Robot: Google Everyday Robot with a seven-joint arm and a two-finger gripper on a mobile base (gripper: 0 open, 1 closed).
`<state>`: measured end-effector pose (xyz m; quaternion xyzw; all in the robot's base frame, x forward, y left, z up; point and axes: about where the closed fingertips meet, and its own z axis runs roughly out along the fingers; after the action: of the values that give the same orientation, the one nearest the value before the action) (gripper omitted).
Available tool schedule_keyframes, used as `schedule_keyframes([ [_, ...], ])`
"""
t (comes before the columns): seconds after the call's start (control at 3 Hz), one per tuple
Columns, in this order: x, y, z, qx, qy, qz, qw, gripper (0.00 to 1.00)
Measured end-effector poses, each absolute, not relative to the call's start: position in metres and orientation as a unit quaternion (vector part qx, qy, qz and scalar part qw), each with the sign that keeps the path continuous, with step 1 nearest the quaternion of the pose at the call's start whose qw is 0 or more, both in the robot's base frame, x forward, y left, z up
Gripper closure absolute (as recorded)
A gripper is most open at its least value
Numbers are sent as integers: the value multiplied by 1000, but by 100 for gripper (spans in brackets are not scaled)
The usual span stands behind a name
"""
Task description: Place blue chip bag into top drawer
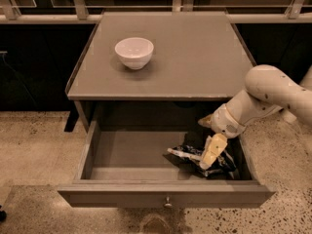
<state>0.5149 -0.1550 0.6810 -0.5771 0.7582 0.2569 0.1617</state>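
Speckled floor (34, 145) surrounds a grey-brown cabinet (195, 57). A white bowl (134, 51) stands on its top, in the upper left of the frame. Below it the drawer (122, 196) is pulled fully out toward the lower edge, its knob (167, 202) at the centre of the front panel.

The bag (223, 165) lies crumpled on the drawer floor in the right part, close to the front panel and the right wall. The arm (265, 94) comes in from the right edge. It reaches down over the drawer's right side, and the gripper (209, 157) sits low inside, right on top of the bag and touching it. The gripper is open and has let go of the bag.

The bag looks to be where the task wants it, so the step in hand is likely the release and retreat. To do it well:
- Make sure the foil is free of the gripper before lifting, so the light bag is not dragged back out.
- Rise straight up, clear of the front panel, the right wall and the cabinet top's overhanging edge.
- Only then swing away to the right.
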Motion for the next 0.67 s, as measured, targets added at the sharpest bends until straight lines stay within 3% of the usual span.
schedule_keyframes([
  [0.67,491,-184,740,-578,771,250,94,0],
])
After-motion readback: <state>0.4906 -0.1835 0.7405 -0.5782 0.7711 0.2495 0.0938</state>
